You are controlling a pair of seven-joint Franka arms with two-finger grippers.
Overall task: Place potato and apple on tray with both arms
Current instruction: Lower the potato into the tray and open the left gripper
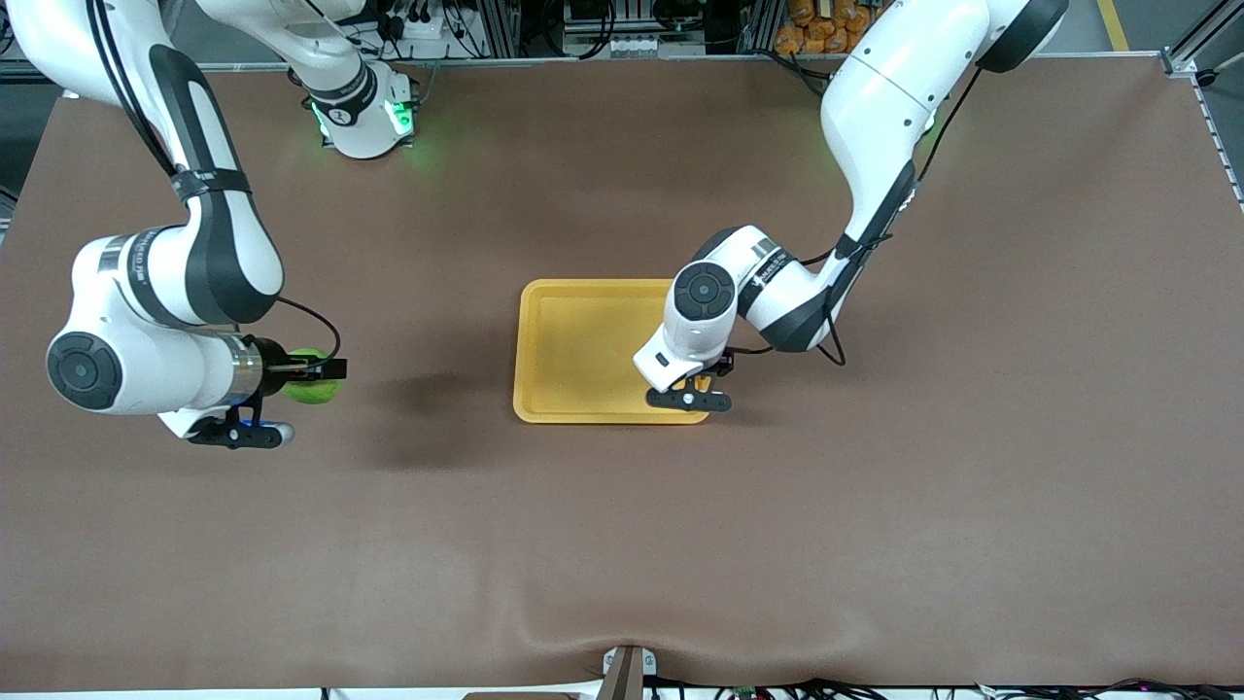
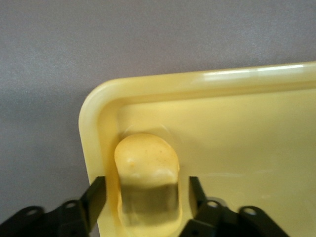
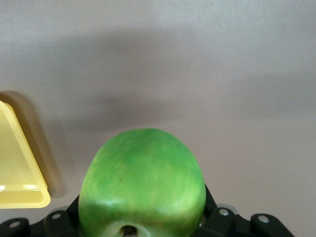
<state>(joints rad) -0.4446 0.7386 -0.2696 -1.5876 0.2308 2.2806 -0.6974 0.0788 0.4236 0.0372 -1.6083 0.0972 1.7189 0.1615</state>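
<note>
The left wrist view shows what the front view hides: the small yellow-orange oblong potato [image 2: 146,170] lies inside the shallow yellow plastic tray [image 2: 207,84], in a rounded corner – the one toward the left arm's end and nearest the front camera. The left gripper [image 2: 148,197] stands over it, its black fingers [image 2: 94,197] parted on each side with a gap, so the potato is released. In the front view this gripper shows below the wrist.

The right gripper [image 1: 313,374] is clenched on the round bright green apple [image 3: 142,182], over the brown table [image 1: 622,544] well apart from the tray – its fingertips show on both sides of the apple in the right wrist view.
</note>
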